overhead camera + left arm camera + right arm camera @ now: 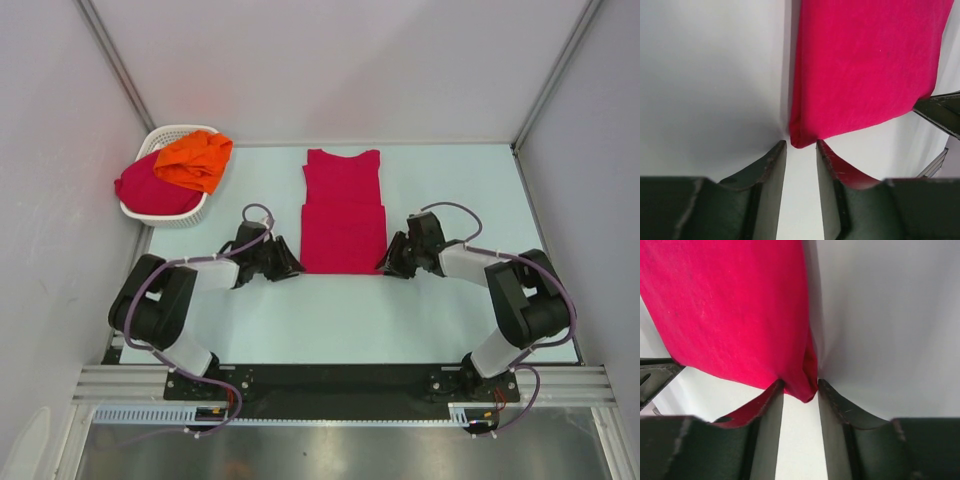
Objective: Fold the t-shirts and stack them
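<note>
Item: crimson t-shirt (343, 215), flat at mid-tabletop (340, 320), fold line across middle.
Handling: light, limp, no stiffness. I'd pinch both near corners through all layers and lift together.
Left claw (290, 268): parted, corner just beyond tips.
Right claw (388, 265): parted, corner at mouth; contact with pads unclear.
Pending: orange t-shirt (195, 160) and second crimson t-shirt (148, 190), heaped in white basket (178, 217).
</note>
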{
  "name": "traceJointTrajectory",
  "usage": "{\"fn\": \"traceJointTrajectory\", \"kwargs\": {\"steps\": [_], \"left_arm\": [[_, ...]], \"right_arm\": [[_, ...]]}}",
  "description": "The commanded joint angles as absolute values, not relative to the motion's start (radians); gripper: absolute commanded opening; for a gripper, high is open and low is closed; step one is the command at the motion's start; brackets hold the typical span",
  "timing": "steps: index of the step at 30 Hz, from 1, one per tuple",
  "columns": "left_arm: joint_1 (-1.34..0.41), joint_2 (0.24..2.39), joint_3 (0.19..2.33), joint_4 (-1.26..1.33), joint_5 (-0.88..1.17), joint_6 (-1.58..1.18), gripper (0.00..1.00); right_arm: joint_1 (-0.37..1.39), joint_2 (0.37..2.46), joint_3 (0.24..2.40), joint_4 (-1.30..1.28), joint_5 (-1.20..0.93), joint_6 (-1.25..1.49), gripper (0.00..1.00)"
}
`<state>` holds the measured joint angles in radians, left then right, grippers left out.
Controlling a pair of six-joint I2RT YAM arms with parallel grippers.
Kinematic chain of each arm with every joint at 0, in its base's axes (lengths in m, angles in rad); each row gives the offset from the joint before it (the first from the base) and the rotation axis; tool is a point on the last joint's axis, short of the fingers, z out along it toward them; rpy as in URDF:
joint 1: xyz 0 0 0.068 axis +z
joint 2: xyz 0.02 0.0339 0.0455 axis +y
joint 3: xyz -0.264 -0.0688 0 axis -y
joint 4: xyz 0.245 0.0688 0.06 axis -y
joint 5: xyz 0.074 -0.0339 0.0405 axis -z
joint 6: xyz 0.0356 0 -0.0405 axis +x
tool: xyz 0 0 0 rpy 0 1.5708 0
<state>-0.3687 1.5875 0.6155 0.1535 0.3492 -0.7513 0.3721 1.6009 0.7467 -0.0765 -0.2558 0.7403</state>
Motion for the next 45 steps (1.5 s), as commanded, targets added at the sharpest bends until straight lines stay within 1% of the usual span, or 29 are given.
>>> {"fn": "traceJointTrajectory", "kwargs": {"steps": [1, 2, 3, 5, 6, 7, 8, 9, 15, 19, 24, 28, 29, 36, 40, 45], "left_arm": [[-0.374, 1.646, 0.615, 0.098, 0.270, -0.724, 0.35], [-0.373, 1.664, 0.620, 0.097, 0.270, -0.721, 0.31], [-0.374, 1.669, 0.623, 0.097, 0.267, -0.718, 0.29], [-0.374, 1.681, 0.627, 0.095, 0.262, -0.718, 0.24], [-0.374, 1.681, 0.627, 0.095, 0.259, -0.716, 0.21], [-0.374, 1.683, 0.629, 0.091, 0.253, -0.713, 0.17], [-0.374, 1.681, 0.633, 0.083, 0.250, -0.709, 0.07], [-0.374, 1.672, 0.635, 0.072, 0.241, -0.700, 0.00], [-0.374, 1.577, 0.591, -0.026, 0.184, -0.673, 0.00], [-0.377, 1.500, 0.506, -0.028, 0.192, -0.678, 0.00], [-0.500, 1.399, 0.440, -0.061, 0.158, -0.747, 0.00], [-0.564, 1.238, 0.338, -0.093, 0.129, -0.856, 0.00], [-0.581, 1.170, 0.328, -0.136, 0.118, -0.882, 0.00], [-0.618, 0.884, 0.308, -0.327, 0.094, -0.925, 0.00], [-0.641, 0.798, 0.311, -0.376, 0.103, -0.956, 0.00], [-0.644, 0.753, 0.356, -0.426, 0.078, -0.957, 0.00]], "right_arm": [[0.379, 1.647, 0.759, -0.071, -0.227, 0.724, 0.34], [0.377, 1.655, 0.762, -0.071, -0.224, 0.721, 0.32], [0.376, 1.657, 0.762, -0.074, -0.221, 0.718, 0.27], [0.376, 1.666, 0.764, -0.074, -0.219, 0.712, 0.22], [0.376, 1.667, 0.762, -0.078, -0.218, 0.709, 0.14], [0.376, 1.669, 0.761, -0.081, -0.218, 0.707, 0.11], [0.376, 1.667, 0.761, -0.084, -0.216, 0.704, 0.07], [0.376, 1.663, 0.753, -0.097, -0.215, 0.698, 0.00], [0.376, 1.599, 0.687, -0.144, -0.216, 0.661, 0.00], [0.377, 1.498, 0.579, -0.158, -0.232, 0.667, 0.00], [0.413, 1.341, 0.442, -0.153, -0.256, 0.732, 0.00], [0.440, 1.195, 0.355, -0.205, -0.253, 0.782, 0.00], [0.445, 1.130, 0.330, -0.236, -0.252, 0.796, 0.00], [0.462, 0.870, 0.295, -0.412, -0.268, 0.839, 0.00], [0.485, 0.782, 0.296, -0.471, -0.276, 0.868, 0.00], [0.497, 0.758, 0.343, -0.525, -0.259, 0.879, 0.00]]}}
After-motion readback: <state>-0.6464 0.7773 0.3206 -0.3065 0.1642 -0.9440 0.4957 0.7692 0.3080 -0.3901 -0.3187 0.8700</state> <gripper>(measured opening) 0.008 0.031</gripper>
